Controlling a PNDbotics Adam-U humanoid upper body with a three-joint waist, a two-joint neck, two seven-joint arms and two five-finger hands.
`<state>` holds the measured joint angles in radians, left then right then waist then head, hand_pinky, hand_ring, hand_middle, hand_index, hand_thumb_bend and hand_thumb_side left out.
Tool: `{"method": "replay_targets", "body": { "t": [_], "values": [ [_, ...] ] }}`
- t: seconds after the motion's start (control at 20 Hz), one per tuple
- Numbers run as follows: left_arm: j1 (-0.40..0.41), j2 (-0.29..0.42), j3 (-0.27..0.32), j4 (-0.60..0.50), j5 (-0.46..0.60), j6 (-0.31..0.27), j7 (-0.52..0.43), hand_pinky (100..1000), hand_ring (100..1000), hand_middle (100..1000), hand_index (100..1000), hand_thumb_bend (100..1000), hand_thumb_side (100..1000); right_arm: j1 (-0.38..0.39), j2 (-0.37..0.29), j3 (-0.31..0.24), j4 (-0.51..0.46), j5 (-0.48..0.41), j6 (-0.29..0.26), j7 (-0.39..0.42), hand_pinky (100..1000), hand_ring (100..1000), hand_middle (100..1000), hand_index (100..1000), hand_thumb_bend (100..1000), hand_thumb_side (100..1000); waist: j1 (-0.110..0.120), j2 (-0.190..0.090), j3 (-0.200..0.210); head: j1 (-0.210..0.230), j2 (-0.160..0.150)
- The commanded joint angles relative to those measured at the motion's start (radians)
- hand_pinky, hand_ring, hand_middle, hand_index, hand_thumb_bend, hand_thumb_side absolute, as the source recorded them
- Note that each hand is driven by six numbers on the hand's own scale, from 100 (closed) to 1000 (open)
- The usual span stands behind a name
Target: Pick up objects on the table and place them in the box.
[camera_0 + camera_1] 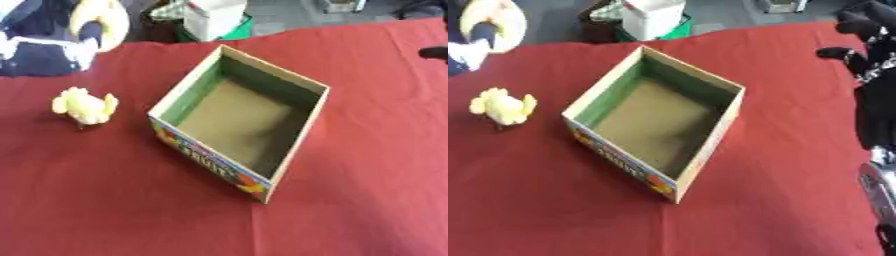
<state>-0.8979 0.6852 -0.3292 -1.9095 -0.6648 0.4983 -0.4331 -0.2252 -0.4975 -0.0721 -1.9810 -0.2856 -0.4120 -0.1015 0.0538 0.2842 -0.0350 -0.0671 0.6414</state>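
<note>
Open cardboard box (238, 117) holds nothing; right hand (866, 47), fingers unreadable, hovers far right.

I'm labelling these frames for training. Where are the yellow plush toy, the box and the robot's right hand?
yellow plush toy (85, 105): left eye view, middle of its body.
box (306, 131): left eye view, right wall's top rim.
right hand (870, 45): right eye view, on the black hand at the right edge.
</note>
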Motion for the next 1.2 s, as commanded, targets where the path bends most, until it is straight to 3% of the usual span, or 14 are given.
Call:
{"method": "replay_targets", "body": {
  "t": [0.05, 0.55, 0.95, 1.2],
  "values": [
    [-0.057, -0.054, -0.007, 0.036, -0.007, -0.017, -0.002, 430, 437, 404, 407, 100, 275, -0.020, -0.029, 0.001, -0.019, -0.014, -0.002, 0.009, 671, 900, 682, 868, 100, 1000, -0.003, -0.016, -0.008, 0.017, 0.001],
    [-0.180, -0.274, -0.076, 0.279, -0.092, -0.122, 0.057, 433, 441, 408, 407, 100, 268, -0.058, -0.025, 0.014, -0.019, -0.042, 0.011, 0.029, 671, 900, 683, 868, 100, 1000, 0.003, -0.005, -0.040, 0.063, -0.014],
    [-0.199, -0.438, -0.099, 0.510, -0.260, -0.211, 0.131, 437, 448, 419, 412, 100, 254, -0.068, -0.021, 0.017, -0.019, -0.051, 0.018, 0.034, 671, 900, 683, 868, 100, 1000, 0.002, -0.002, -0.042, 0.078, -0.024],
    [-0.185, -0.507, -0.100, 0.609, -0.310, -0.240, 0.164, 437, 450, 423, 413, 100, 254, -0.074, -0.016, 0.019, -0.019, -0.056, 0.020, 0.038, 671, 900, 683, 869, 100, 1000, 0.000, 0.003, -0.047, 0.083, -0.028]
  ]
}}
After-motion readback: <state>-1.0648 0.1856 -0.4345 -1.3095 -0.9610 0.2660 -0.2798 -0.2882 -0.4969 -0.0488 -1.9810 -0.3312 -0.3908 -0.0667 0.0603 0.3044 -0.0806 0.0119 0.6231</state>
